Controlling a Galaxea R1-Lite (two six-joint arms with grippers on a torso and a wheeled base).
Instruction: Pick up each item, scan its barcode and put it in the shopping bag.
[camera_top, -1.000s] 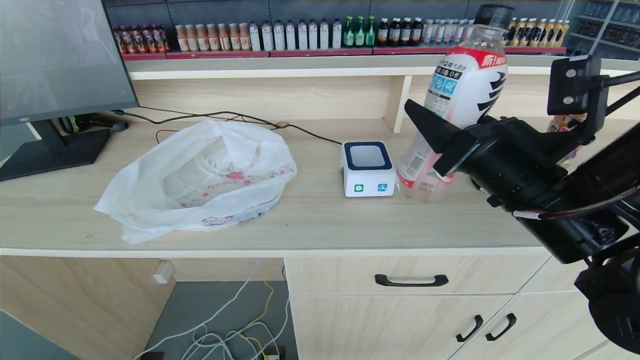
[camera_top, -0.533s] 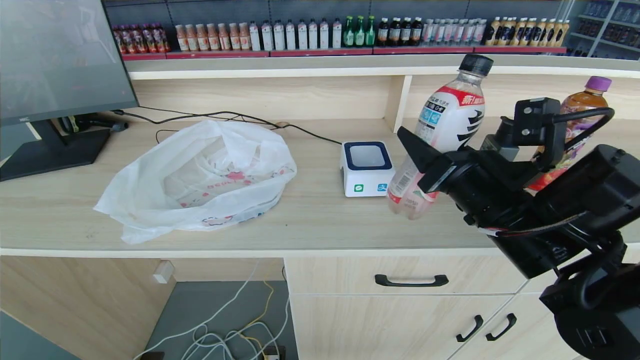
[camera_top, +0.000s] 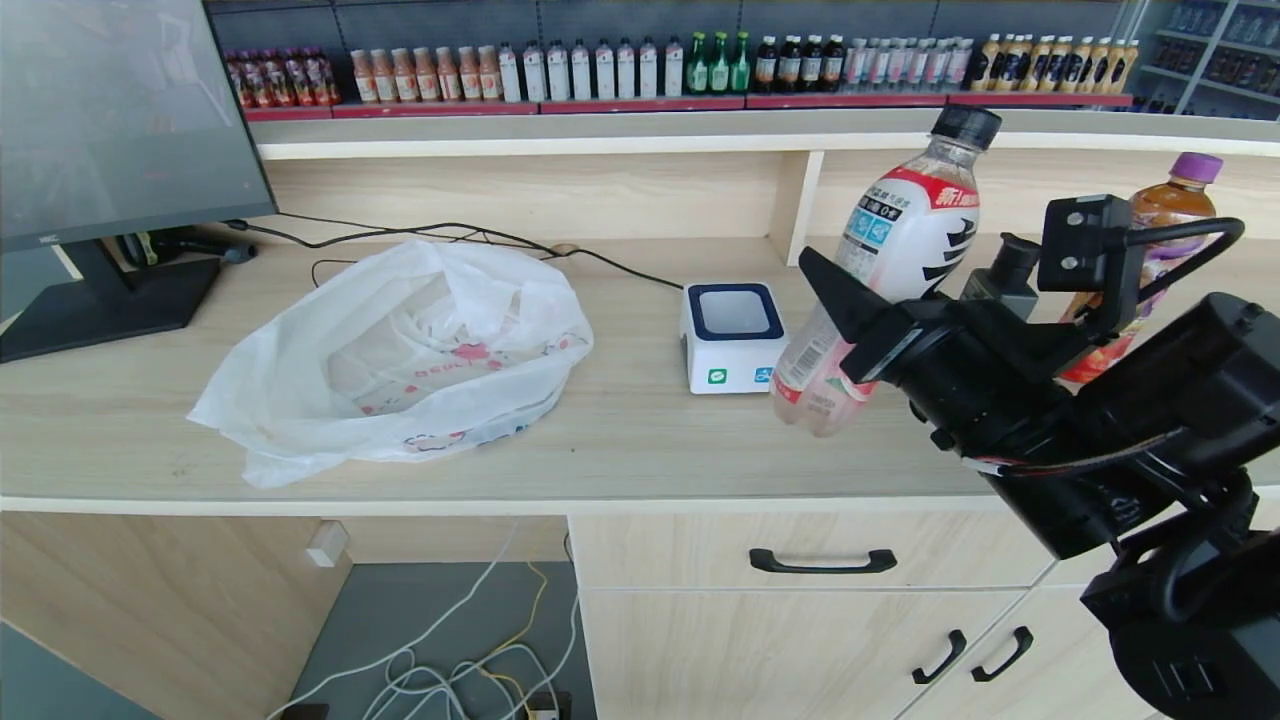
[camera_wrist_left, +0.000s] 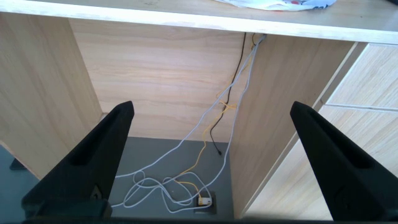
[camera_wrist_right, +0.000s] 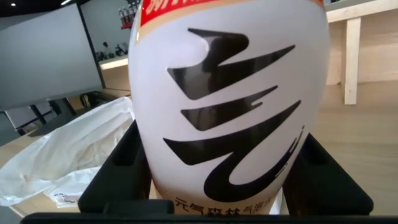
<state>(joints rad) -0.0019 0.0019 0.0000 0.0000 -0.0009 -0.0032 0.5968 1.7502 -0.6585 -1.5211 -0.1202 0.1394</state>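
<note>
Our right fingers (camera_top: 850, 300) are closed tight around the lower part of a big white bottle (camera_top: 905, 240), one finger on each side, and they hold it up in the air. The bottle leans, with its black cap up and away and its bottom down low. The bottom hangs just beside the little white scanner (camera_top: 733, 335), on its right, and is not touching it. We can see the barcode low on the side of the bottle. Our left fingers (camera_wrist_left: 99, 162) are wide open and hold nothing; they hang low, under the edge of the worktop (camera_top: 640, 440). We think we are at the scan step for this bottle. Next we need to bring the bottle over the dark window on top of the scanner and turn it so the barcode faces that window. The shopping bag (camera_top: 400, 350) lies open farther left on the worktop, ready for the bottle after that. Another bottle with a purple cap (camera_top: 1165, 215) waits behind our right arm.
</note>
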